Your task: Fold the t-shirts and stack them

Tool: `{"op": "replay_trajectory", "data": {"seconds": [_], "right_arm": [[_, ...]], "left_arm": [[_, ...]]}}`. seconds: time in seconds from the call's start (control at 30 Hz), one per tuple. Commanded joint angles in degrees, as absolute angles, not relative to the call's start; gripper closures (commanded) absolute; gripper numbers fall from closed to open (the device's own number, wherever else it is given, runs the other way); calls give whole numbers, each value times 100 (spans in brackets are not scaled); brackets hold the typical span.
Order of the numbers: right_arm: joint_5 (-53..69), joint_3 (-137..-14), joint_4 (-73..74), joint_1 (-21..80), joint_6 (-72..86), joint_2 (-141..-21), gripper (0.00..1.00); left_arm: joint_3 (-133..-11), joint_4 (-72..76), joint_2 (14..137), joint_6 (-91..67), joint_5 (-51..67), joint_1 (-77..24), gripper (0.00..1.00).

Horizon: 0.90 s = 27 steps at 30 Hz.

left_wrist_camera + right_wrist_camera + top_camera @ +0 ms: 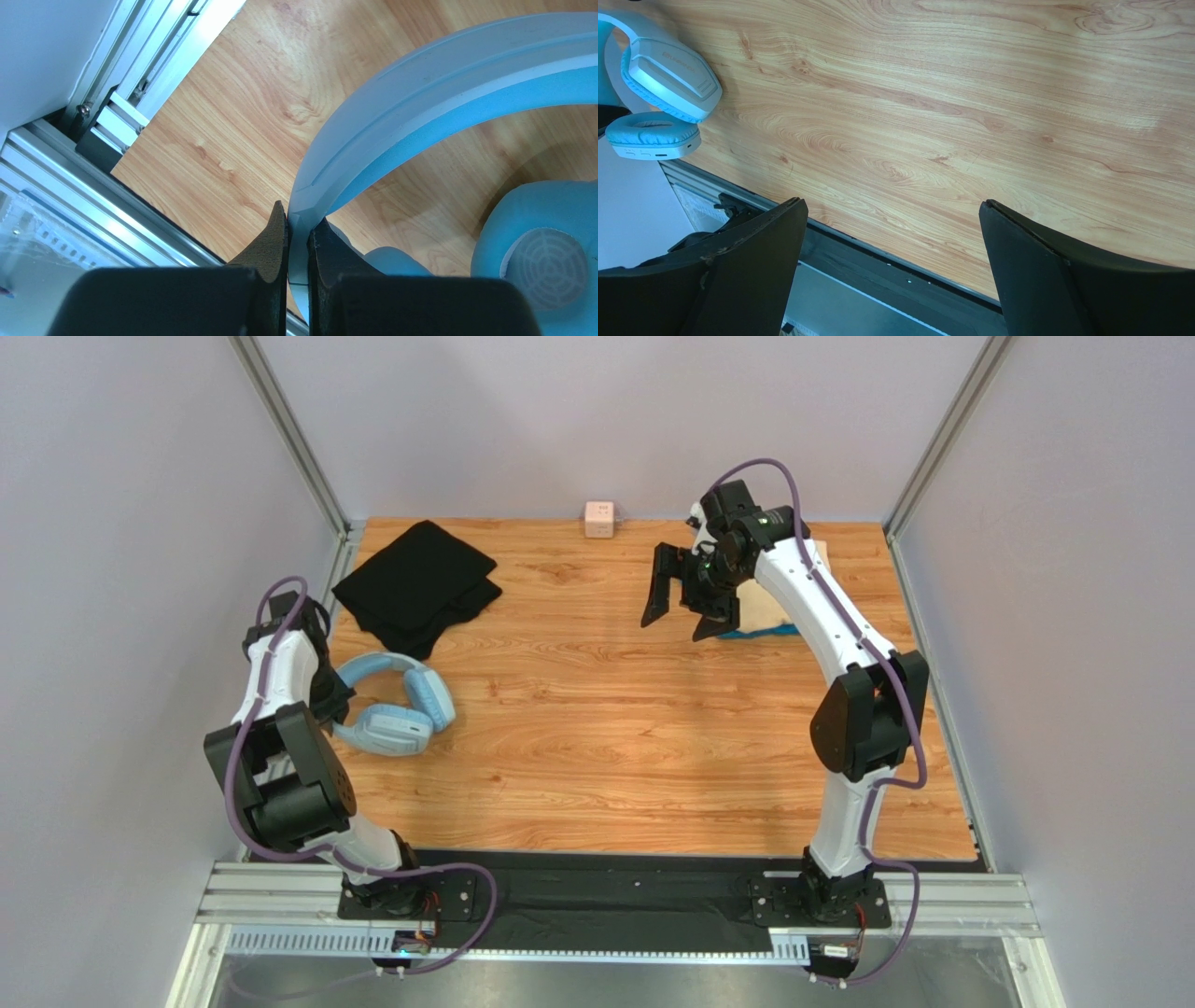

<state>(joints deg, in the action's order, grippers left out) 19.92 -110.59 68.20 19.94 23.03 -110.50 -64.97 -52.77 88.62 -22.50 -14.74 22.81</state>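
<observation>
Black t-shirt (417,588) folded, far left of surface (603,742); cream t-shirt (762,609) over blue t-shirt (769,632) far right, partly behind right arm (842,637). Right fingers (685,599) spread wide beside this pile: may catch one layer, fold opens. Left fingers (298,238) pinch headphones (393,707) band: thin hold, may slip.

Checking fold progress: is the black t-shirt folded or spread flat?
Folded. The black t-shirt lies as a compact bundle at the far left of the table, layered edges showing along its near side, no sleeves spread.
</observation>
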Motion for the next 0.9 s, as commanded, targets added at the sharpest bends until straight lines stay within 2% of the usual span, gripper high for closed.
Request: {"op": "replay_trajectory", "data": {"seconds": [0.0,0.17,0.43,0.5,0.63,0.7,0.77,0.8,0.87], "right_arm": [[2215,-11013,6838,1951,2302,-10907,0],[2724,-10837,6698,1951,2505,-10925,0],[2777,-10574,6574,1951,2505,-10934,0],[2786,-10547,6557,1951,2487,-10960,0],[2777,-10477,6539,1951,2470,-10986,0],[2777,-10433,6495,1951,2461,-10986,0],[2847,-10380,6451,1951,2461,-10951,0],[2891,-10371,6399,1951,2461,-10942,0],[2900,-10371,6372,1951,2470,-10969,0]], "left_arm": [[-6478,-5317,8798,-2153,-1363,2654,100],[-6521,-5317,8763,-2136,-1327,2909,100],[-6627,-5335,8939,-1995,-1371,2944,99],[-6618,-5335,8895,-1995,-1406,2971,94],[-6600,-5414,8833,-2013,-1512,3015,70],[-6609,-5440,8789,-2021,-1477,3015,69],[-6592,-5405,8623,-2021,-1328,3015,51],[-6583,-5397,8570,-2013,-1127,3015,46],[-6539,-5309,8350,-1969,-741,3023,45]]}}
